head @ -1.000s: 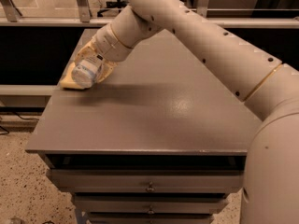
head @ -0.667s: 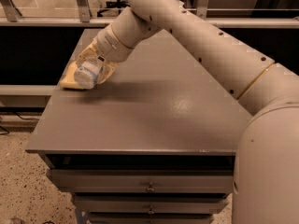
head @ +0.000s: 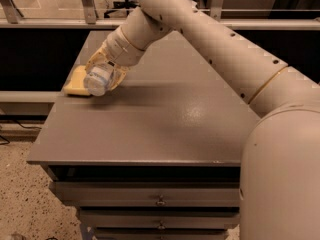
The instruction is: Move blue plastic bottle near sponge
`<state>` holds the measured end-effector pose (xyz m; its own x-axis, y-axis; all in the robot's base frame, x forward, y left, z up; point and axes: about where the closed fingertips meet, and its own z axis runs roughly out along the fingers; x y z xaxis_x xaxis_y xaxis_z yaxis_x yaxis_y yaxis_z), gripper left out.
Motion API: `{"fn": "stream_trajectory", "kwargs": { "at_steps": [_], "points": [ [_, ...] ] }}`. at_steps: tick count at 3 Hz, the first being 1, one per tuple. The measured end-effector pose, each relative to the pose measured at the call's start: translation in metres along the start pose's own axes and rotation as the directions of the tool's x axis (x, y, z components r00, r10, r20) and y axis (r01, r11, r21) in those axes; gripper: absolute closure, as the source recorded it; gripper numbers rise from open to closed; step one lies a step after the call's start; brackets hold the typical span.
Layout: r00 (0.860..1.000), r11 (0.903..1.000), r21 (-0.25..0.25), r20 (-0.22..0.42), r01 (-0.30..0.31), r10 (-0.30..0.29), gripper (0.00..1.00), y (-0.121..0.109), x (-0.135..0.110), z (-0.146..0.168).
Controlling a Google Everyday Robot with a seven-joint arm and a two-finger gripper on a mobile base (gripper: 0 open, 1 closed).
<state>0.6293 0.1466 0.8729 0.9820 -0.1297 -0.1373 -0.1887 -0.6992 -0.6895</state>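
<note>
The pale yellow sponge [head: 76, 83] lies at the left edge of the grey table [head: 150, 129], partly hidden. The blue plastic bottle [head: 98, 79], clear and pale bluish, lies in my gripper [head: 105, 71] with its round end facing the camera, right beside the sponge and overlapping it in view. The gripper's fingers are opening around the bottle's body. I cannot tell whether the bottle rests on the table or hangs just above it. My arm [head: 210, 44] reaches in from the right, across the table's back half.
The table has drawers [head: 160, 200] under its front edge. A dark shelf and rail [head: 30, 24] run behind and left of it. Speckled floor [head: 20, 194] lies below left.
The gripper and bottle have barely moved; they stay at the sponge by the table's left edge.
</note>
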Motion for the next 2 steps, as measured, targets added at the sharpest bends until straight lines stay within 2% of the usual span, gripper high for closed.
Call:
{"fn": "stream_trajectory", "kwargs": {
  "at_steps": [1, 2],
  "points": [
    [0.999, 0.9997, -0.009, -0.036, -0.023, 0.022, 0.35, 0.0047, 0.0052, -0.0123],
    [0.999, 0.9997, -0.011, -0.030, -0.023, 0.022, 0.04, 0.0048, 0.0046, -0.0088]
  ]
}}
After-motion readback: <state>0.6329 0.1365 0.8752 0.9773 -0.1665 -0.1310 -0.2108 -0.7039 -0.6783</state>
